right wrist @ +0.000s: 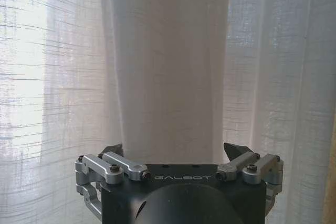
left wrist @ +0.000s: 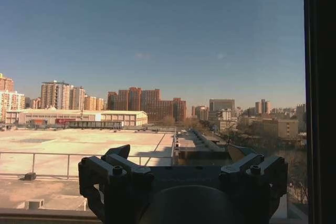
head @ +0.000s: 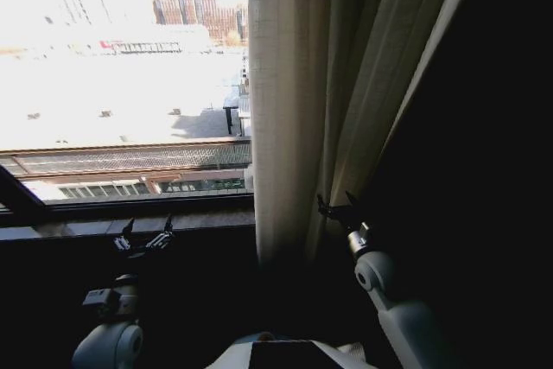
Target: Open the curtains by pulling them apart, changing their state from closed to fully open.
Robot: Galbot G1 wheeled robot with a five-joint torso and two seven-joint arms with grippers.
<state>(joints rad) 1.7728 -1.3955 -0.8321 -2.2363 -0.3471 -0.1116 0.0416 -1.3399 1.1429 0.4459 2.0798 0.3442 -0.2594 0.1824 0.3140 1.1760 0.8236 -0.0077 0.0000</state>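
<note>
The sheer white curtains [head: 281, 110] hang bunched in pleats right of the bare window glass [head: 121, 66]. My right gripper [head: 337, 209] is raised at the curtain's lower part, open, its fingers close to the fabric. In the right wrist view the curtains [right wrist: 163, 66] hang straight ahead of the open right gripper [right wrist: 173, 151], and a broad central fold lies in line with the gap between the fingertips; nothing is held. My left gripper [head: 143, 240] stands open in front of the window sill, away from the fabric. In the left wrist view the left gripper [left wrist: 181, 153] faces the city outside.
A darker drape [head: 389, 75] hangs in folds right of the sheer panel, with deep shadow beyond it. The window sill [head: 207, 218] runs below the glass. A dark window frame bar [left wrist: 320, 98] stands beside the left gripper's outlook.
</note>
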